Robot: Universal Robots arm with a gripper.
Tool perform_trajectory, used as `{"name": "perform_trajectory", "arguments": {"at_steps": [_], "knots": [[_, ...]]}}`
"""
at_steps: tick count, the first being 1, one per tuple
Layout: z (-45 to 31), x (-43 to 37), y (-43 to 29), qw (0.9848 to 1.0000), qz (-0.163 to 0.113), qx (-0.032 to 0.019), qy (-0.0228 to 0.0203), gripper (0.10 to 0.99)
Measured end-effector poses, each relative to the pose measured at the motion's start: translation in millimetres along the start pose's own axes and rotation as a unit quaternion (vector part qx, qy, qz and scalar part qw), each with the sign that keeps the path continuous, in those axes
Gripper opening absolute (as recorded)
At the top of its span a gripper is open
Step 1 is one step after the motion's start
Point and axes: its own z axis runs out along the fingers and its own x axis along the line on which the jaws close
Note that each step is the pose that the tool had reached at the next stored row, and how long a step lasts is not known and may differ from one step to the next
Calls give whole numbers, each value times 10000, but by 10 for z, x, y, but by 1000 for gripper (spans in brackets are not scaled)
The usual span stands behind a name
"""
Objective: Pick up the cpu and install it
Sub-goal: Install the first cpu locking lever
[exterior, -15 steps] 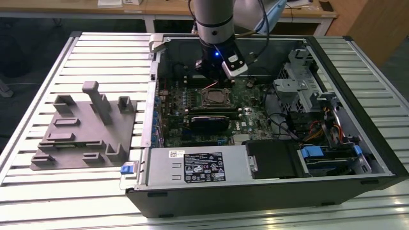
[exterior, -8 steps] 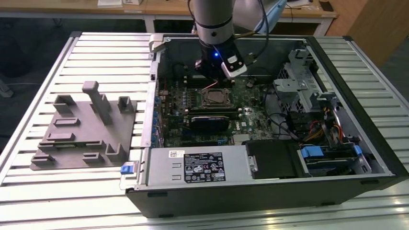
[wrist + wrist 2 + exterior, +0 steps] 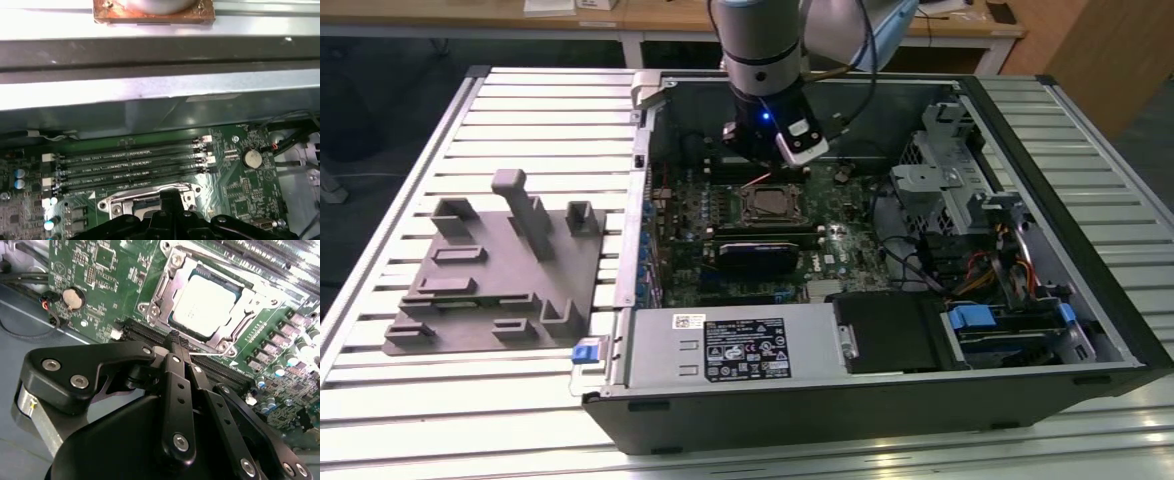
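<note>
The cpu (image 3: 204, 306), a pale silver square, lies flat inside the metal-framed socket (image 3: 159, 292) on the green motherboard (image 3: 95, 275). In the exterior view the cpu (image 3: 767, 207) sits in the middle of the open computer case, just below the arm's wrist. My gripper (image 3: 177, 338) hovers a little to one side of the socket, above the black memory slots, its black fingers (image 3: 175, 370) pressed together with nothing between them. In the first wrist view the gripper (image 3: 171, 199) overlaps the socket's frame (image 3: 117, 205).
The open case (image 3: 1067, 370) lies on a slatted metal table (image 3: 534, 120). A grey fixture (image 3: 494, 270) stands at the exterior view's left. Inside the case are a black finned block (image 3: 754, 255), a power supply (image 3: 734, 345), a drive cage (image 3: 947, 170) and loose cables (image 3: 974, 270).
</note>
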Motion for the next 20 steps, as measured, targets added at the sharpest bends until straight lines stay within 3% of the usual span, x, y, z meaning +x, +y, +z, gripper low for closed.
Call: {"name": "perform_trajectory", "arguments": {"at_steps": [11, 20], "knots": [[61, 47, 29, 10000, 20, -98, 8, 106], [97, 61, 71, 9999, 21, -106, 6, 106]]}}
